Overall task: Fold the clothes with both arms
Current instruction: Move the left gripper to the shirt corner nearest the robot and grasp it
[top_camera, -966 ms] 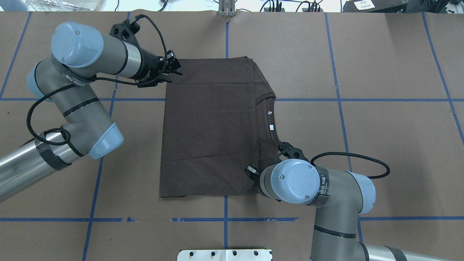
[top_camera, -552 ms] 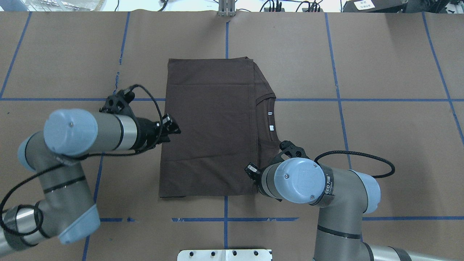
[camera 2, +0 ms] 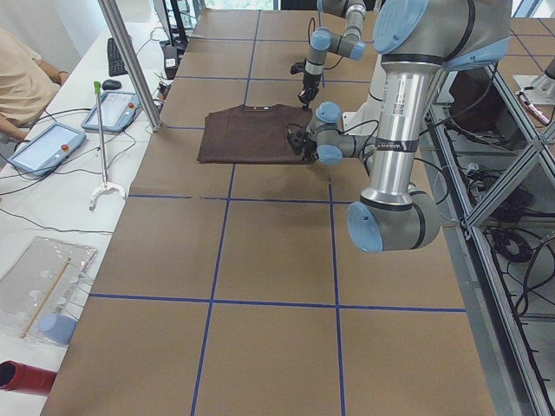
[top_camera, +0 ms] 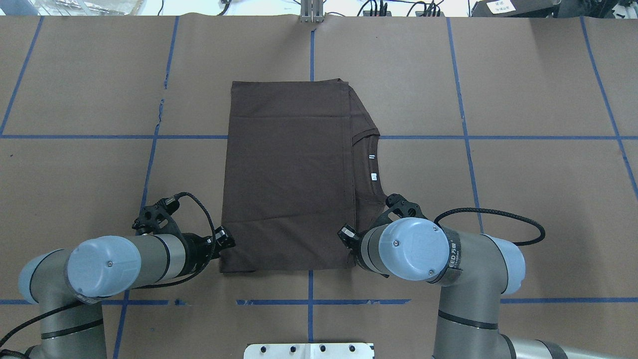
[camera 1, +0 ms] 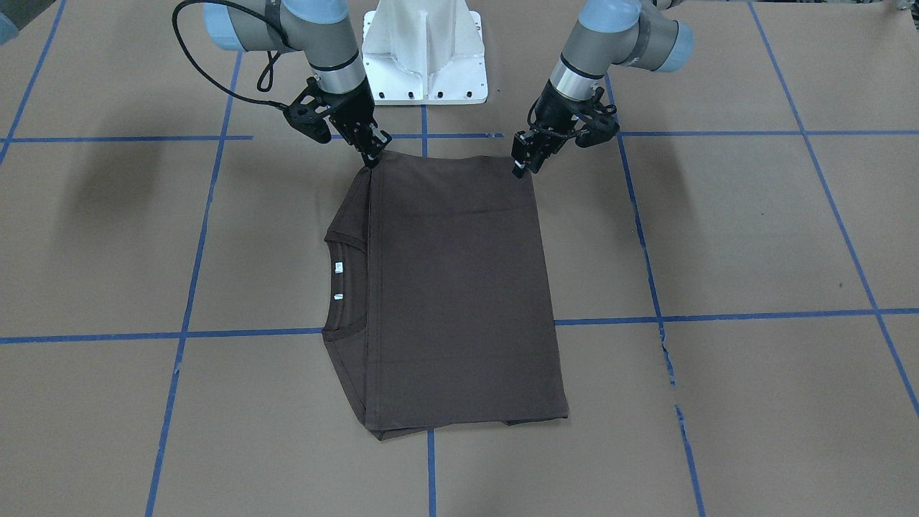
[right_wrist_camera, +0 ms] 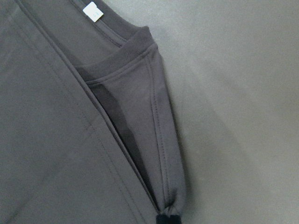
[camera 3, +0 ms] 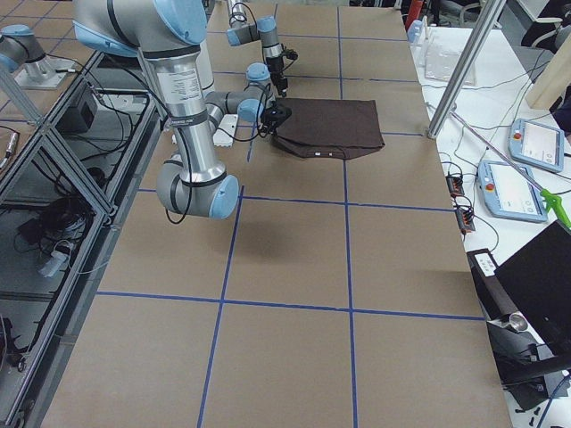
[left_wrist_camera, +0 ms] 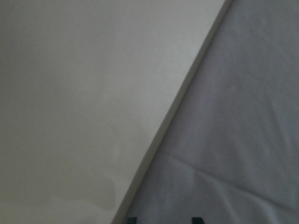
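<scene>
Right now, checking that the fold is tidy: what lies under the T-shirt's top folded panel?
On the T-shirt, the ribbed collar and two white tags peek out beside the top panel; the rest beneath, sleeves included, is covered.

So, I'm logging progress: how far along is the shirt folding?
Done: the T-shirt lies folded lengthwise into a rectangle. In hand: the right tool pinches one robot-side corner; the left tool sits open at the other. To do: the crosswise fold, which looks not yet started.
</scene>
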`<state>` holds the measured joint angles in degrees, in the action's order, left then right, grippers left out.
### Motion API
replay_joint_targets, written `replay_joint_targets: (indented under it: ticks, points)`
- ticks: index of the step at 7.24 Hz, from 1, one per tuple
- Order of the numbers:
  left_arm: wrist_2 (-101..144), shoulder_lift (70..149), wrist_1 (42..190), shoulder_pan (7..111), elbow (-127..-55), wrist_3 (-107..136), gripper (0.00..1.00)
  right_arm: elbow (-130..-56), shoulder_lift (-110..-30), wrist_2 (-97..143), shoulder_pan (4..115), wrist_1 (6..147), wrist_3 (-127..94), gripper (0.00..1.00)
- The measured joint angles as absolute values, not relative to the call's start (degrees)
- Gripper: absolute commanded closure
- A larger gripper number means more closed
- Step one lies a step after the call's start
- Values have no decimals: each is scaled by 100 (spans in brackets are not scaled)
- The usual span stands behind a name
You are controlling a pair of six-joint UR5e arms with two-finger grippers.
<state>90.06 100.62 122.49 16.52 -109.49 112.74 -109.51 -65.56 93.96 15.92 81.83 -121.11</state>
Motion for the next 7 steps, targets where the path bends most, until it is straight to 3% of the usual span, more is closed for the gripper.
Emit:
replay_joint_targets:
  ticks: [3, 4, 5, 6, 7]
  points:
    - [9027, 10078, 11882, 1583, -10963, 11308, 50, -10951, -6549, 9396, 1591, 8183, -12113, 100]
    - [9034, 10076, 11829, 1556, -10963, 11315, 59, -10951, -6546, 9396, 1591, 8183, -12116, 100]
    - [9037, 10078, 11797, 1506, -10961, 11383, 83, -10953, -6542, 9395, 1591, 8183, -12119, 100]
    - [9037, 10093, 11782, 1440, -10960, 11502, 100, -10957, -6541, 9395, 1592, 8182, -12120, 100]
    - [9036, 10115, 11774, 1393, -10960, 11568, 100, -10966, -6540, 9396, 1596, 8183, -12120, 100]
